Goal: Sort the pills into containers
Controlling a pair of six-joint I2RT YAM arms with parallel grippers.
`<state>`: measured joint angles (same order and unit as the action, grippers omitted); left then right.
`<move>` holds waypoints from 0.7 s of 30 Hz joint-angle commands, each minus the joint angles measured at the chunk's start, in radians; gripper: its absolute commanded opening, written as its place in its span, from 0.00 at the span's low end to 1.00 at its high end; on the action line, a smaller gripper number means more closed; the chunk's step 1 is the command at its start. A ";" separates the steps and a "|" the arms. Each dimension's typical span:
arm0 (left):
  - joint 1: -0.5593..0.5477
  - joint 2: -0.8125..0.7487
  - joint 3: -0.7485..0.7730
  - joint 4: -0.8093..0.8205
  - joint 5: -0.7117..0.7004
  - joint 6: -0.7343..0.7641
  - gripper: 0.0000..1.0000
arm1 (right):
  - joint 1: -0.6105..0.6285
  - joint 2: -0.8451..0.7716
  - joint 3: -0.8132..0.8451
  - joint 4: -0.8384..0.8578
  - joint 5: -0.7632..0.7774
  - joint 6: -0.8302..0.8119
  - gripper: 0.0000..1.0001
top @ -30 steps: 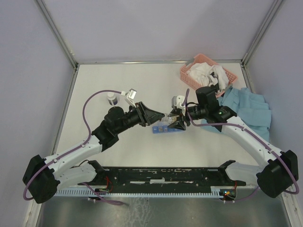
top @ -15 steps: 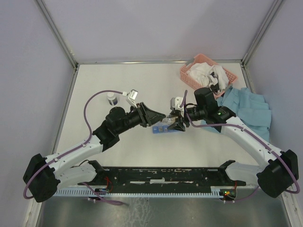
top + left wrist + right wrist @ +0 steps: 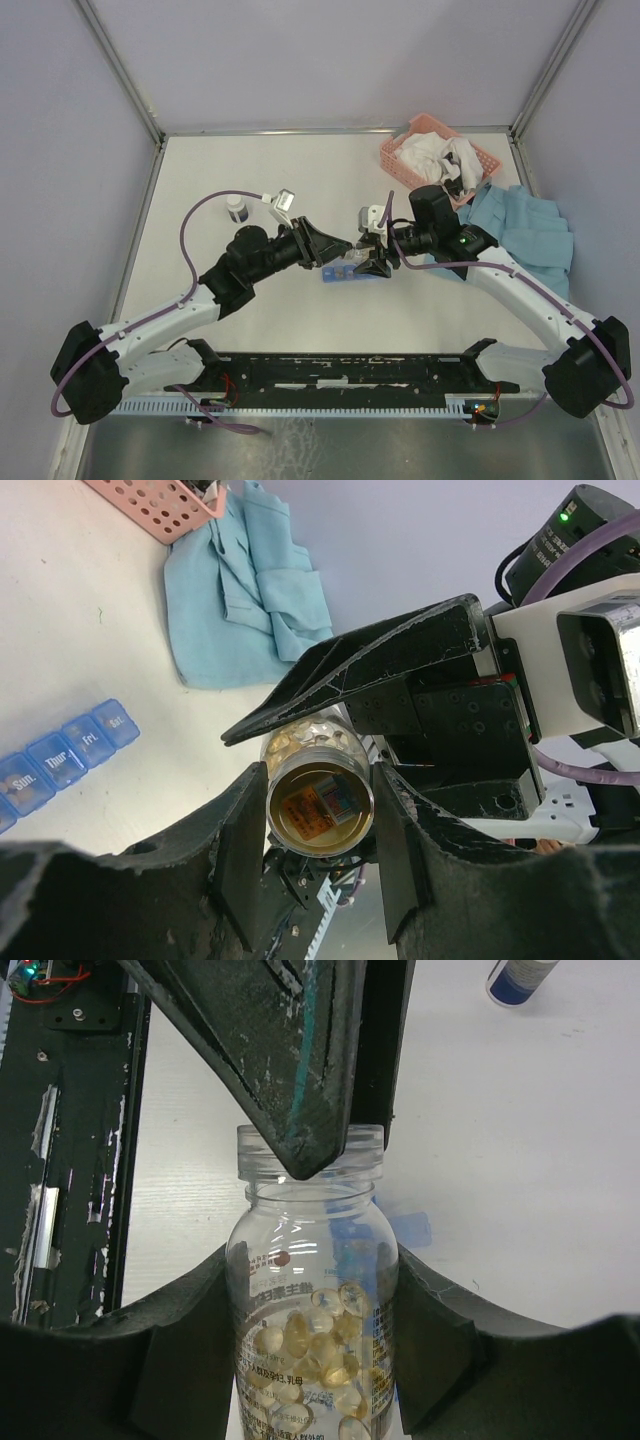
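My right gripper (image 3: 372, 262) is shut on a clear bottle (image 3: 312, 1290), about a third full of yellowish pills (image 3: 320, 1345). It holds the bottle over the blue pill-organiser strip (image 3: 345, 274), mouth toward the left arm. My left gripper (image 3: 340, 250) is shut on the bottle too. Its fingers (image 3: 245, 830) flank the bottle's mouth (image 3: 320, 808) with no gap on either side. The strip's lidded compartments, labelled by day, show in the left wrist view (image 3: 70, 755). Blue shows through the glass in the right wrist view (image 3: 412, 1228).
A pink slatted basket (image 3: 437, 150) with white cloth stands at the back right, next to a crumpled blue cloth (image 3: 525, 225). A small white bottle (image 3: 237, 208) stands at the left. A black rail (image 3: 350, 370) runs along the near edge.
My left gripper has crept a little to the right, still shut on the bottle's mouth. My right gripper has barely shifted and still holds the bottle.
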<state>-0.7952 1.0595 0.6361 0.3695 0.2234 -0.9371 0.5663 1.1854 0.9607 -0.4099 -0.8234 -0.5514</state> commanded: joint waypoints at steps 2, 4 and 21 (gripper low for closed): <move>-0.014 0.015 0.078 -0.050 -0.002 0.042 0.35 | 0.017 -0.013 0.053 0.025 0.025 -0.008 0.13; -0.022 0.022 0.093 -0.084 -0.013 0.055 0.34 | 0.021 -0.011 0.056 0.022 0.039 -0.008 0.13; -0.046 0.055 0.097 -0.078 0.090 0.150 0.33 | 0.005 -0.015 0.068 0.085 -0.141 0.163 0.12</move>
<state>-0.8223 1.1118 0.7334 0.2272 0.2199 -0.8730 0.5686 1.1866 0.9699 -0.4507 -0.8005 -0.4824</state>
